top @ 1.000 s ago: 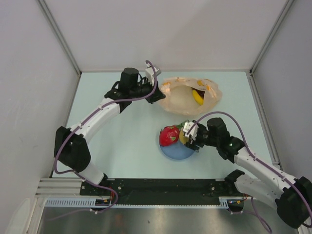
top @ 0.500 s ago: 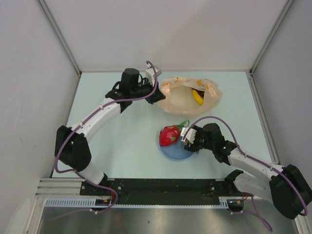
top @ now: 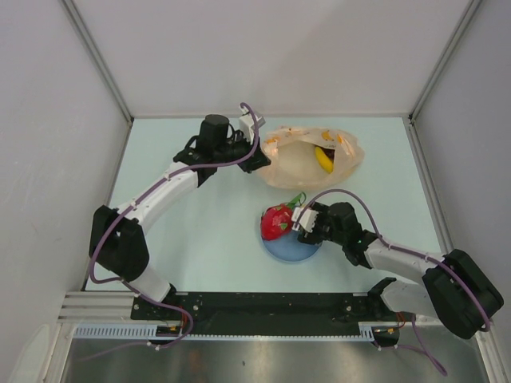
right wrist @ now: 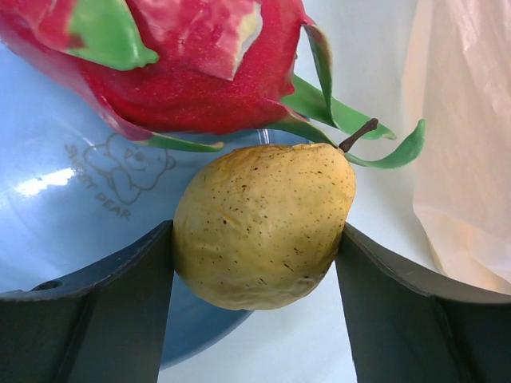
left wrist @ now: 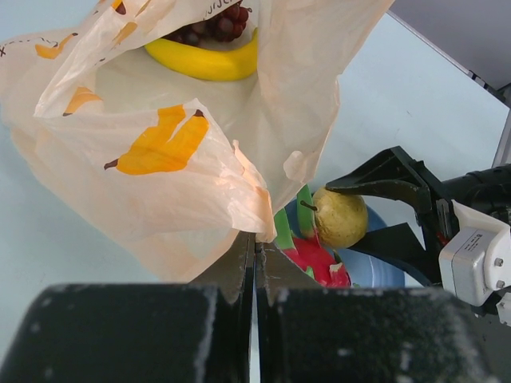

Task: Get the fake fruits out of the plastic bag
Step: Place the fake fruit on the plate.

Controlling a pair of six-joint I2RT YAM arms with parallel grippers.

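The peach-orange plastic bag (top: 307,155) lies at the back of the table with its mouth open. My left gripper (top: 254,156) is shut on its edge (left wrist: 255,215) and holds it up. Inside lie the yellow banana (left wrist: 206,61) and the dark purple grape bunch (left wrist: 217,25); the banana also shows in the top view (top: 323,159). The red-pink dragon fruit (top: 277,221) lies on the round blue plate (top: 289,250). My right gripper (right wrist: 255,239) is opening around the yellow-orange roundish fruit (right wrist: 263,223), at the plate's rim next to the dragon fruit (right wrist: 176,72).
The blue plate (right wrist: 72,199) sits at mid-table in front of the bag (right wrist: 463,144). The white walls of the enclosure stand on the left, back and right. The right arm stretches low across the table's near right part.
My right gripper has moved left and down to the plate with the yellow-orange fruit, its arm stretching out lower. The left gripper and the bag have stayed put.
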